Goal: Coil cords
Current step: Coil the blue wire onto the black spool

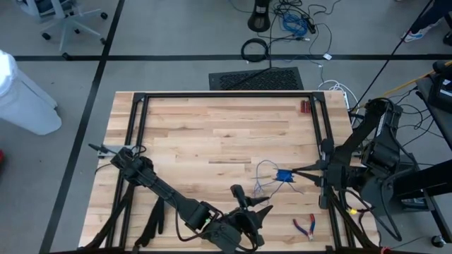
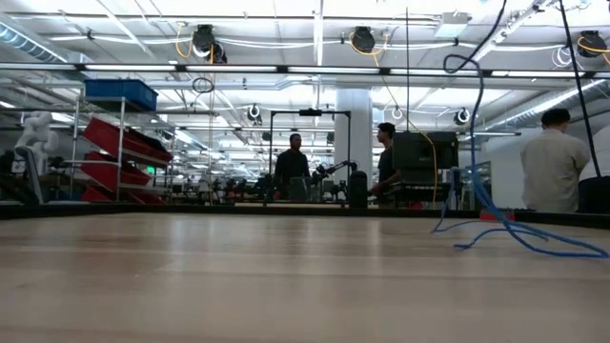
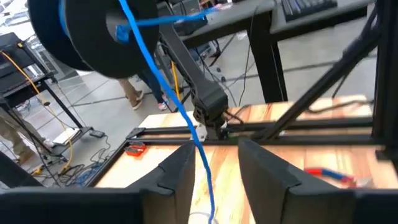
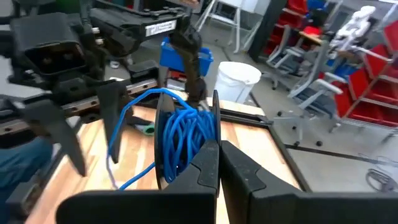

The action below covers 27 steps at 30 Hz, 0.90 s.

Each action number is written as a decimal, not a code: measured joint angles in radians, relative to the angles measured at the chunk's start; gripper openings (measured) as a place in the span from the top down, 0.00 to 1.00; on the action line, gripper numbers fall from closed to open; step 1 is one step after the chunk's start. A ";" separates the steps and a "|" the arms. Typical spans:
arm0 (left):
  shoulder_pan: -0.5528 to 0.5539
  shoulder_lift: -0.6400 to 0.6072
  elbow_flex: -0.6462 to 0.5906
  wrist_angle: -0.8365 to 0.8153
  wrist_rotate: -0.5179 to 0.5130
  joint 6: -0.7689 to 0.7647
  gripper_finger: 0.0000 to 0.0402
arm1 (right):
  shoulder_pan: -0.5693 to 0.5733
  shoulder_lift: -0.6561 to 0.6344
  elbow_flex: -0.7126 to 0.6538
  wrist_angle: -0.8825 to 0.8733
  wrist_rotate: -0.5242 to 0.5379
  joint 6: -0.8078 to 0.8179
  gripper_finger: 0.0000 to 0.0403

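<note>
Mind, your right gripper is clamped on the small dark spool of thin, limp blue cord above the table's right side; pinch the slack strand between the left gripper's parted fingers

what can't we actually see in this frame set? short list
- Left gripper jaws: in the left wrist view the blue cord runs between its fingers; whether they pinch it cannot be told.
- Spool: the right gripper pinches its rim, hiding the contact; in the high view the spool is too small for detail.
- Cord's free end: cut off by the left wrist view's edge.
- Low view: only cord loops show; neither gripper appears.
- Red-handled pliers: too small for detail.
</note>
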 joint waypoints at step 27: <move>0.003 -0.004 0.000 -0.402 -0.125 -0.215 0.99 | 0.000 0.021 0.000 0.139 -0.160 -0.146 1.00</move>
